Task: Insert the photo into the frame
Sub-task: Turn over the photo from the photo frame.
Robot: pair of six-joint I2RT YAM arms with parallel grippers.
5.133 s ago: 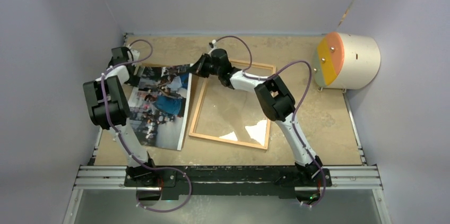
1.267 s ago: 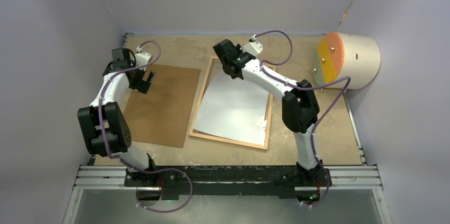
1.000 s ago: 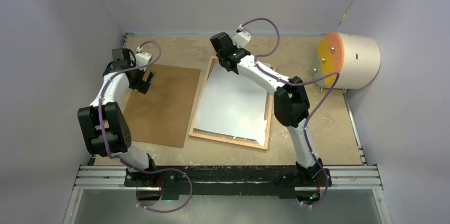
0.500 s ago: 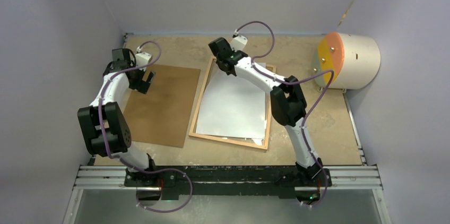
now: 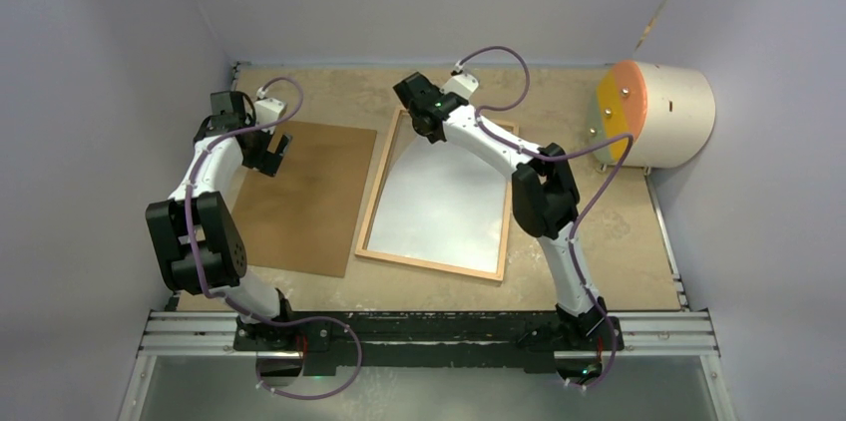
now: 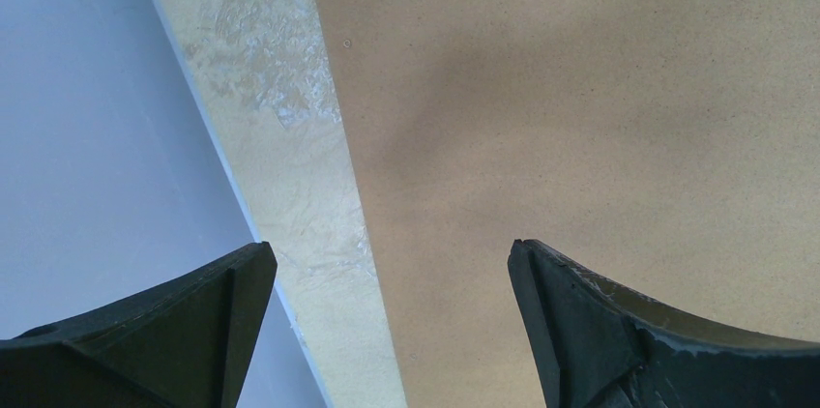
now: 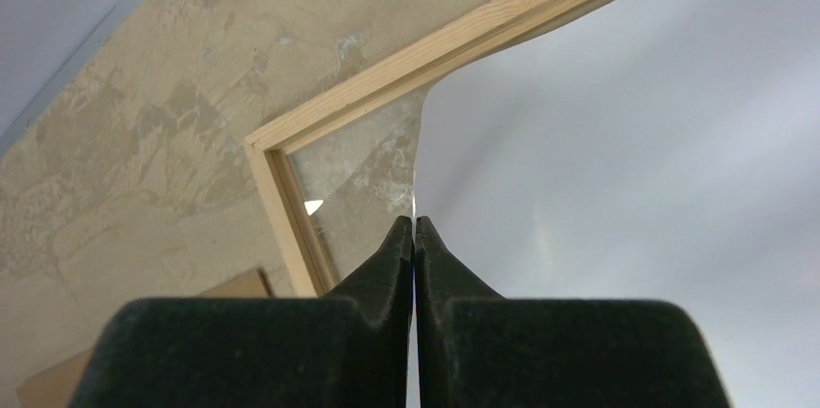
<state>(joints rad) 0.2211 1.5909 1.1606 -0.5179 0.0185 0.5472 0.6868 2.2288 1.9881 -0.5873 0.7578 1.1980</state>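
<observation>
The photo (image 5: 439, 197) lies white back up inside the frame (image 5: 429, 266), its picture side hidden. In the right wrist view the photo (image 7: 629, 137) curls up at its far left corner, over the frame's corner (image 7: 425, 55). My right gripper (image 5: 424, 128) is at that far left corner, shut on the photo's edge (image 7: 414, 222). My left gripper (image 5: 275, 154) hangs open and empty over the far left edge of the brown backing board (image 5: 304, 197). In the left wrist view my left gripper (image 6: 392, 263) straddles the board's edge (image 6: 580, 89).
A cream drum with an orange and yellow face (image 5: 653, 114) lies at the back right corner. Grey walls close in the left, back and right sides. A metal rail (image 5: 429, 326) runs along the near edge. A strip of bare table (image 6: 280, 137) lies between board and left wall.
The photo went from picture-up on the board to white side up in the frame, held by my right gripper. In the last second it settled flatter. The left arm rose, then stayed still.
</observation>
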